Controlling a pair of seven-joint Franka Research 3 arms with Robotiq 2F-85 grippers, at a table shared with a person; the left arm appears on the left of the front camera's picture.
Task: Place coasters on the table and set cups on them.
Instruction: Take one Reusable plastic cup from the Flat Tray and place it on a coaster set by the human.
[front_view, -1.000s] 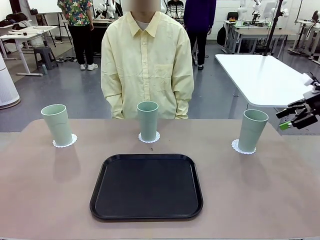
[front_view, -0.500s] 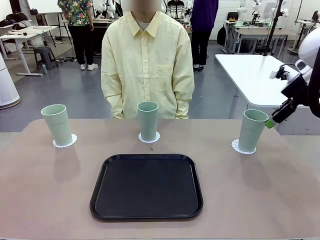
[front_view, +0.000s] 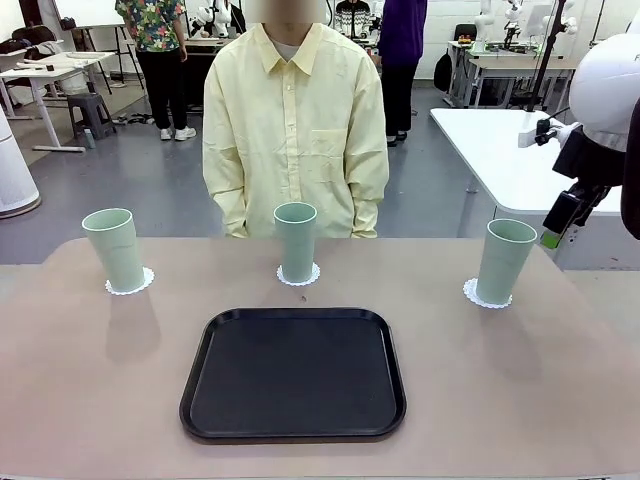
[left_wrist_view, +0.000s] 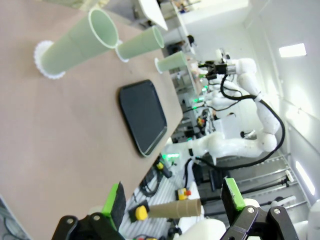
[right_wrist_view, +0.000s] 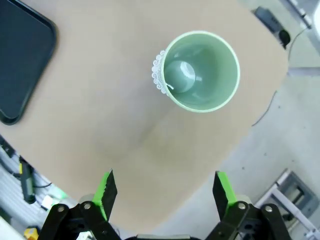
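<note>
Your right end effector (right_wrist_view: 162, 192) has risen from beside the right-hand cup (front_view: 503, 260) to a position above and outboard of it. Its fingers stand spread apart with nothing between them, and in the right wrist view it looks almost straight down into that cup's mouth. The release therefore appears complete. All three cups now stand on the worktop (front_view: 100, 380), each on its own coaster: left cup (front_view: 114, 249) on the left coaster (front_view: 144, 282), middle cup (front_view: 295, 241) on the middle coaster (front_view: 311, 274), right-hand cup on the right coaster (front_view: 470, 291). Judged from this layout, the task looks finished.

Each cup has a vertical long axis, with the mouth up and the narrow base down. The right cup may sit slightly off centre, as its coaster shows only along one side.

Your left end effector (left_wrist_view: 175, 202) hangs well clear of the cups, fingers wide and empty. The black tray (front_view: 293, 372) lies bare in front of the middle cup.
</note>
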